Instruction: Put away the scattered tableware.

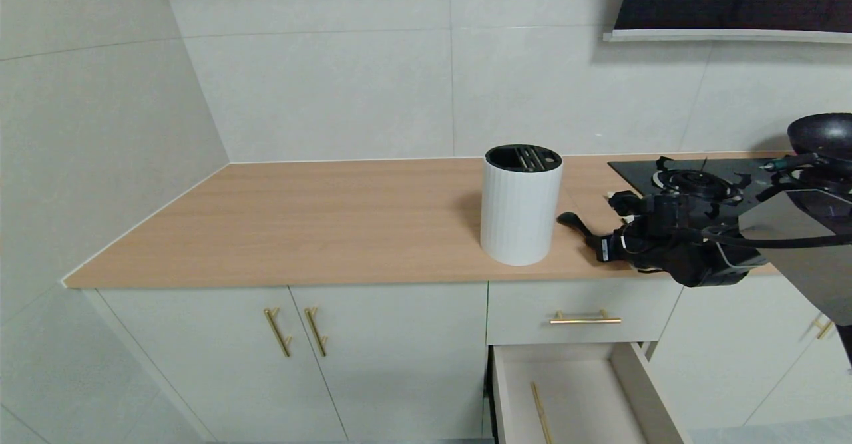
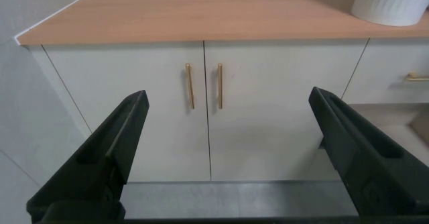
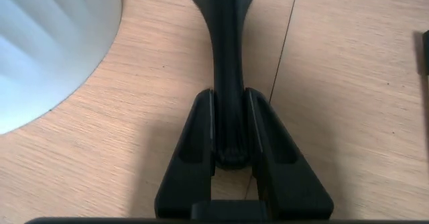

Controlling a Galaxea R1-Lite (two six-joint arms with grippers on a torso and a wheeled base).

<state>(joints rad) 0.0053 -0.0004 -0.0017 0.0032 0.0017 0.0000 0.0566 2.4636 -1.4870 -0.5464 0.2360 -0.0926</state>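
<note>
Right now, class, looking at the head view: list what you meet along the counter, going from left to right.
white ribbed holder → black utensil → right hand, shut on the utensil's handle → black wok

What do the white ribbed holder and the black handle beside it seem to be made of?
The white holder looks like matte plastic, possibly ceramic: fine vertical ribs, no glare. The black handle is likely moulded plastic: smooth, faint sheen.
</note>
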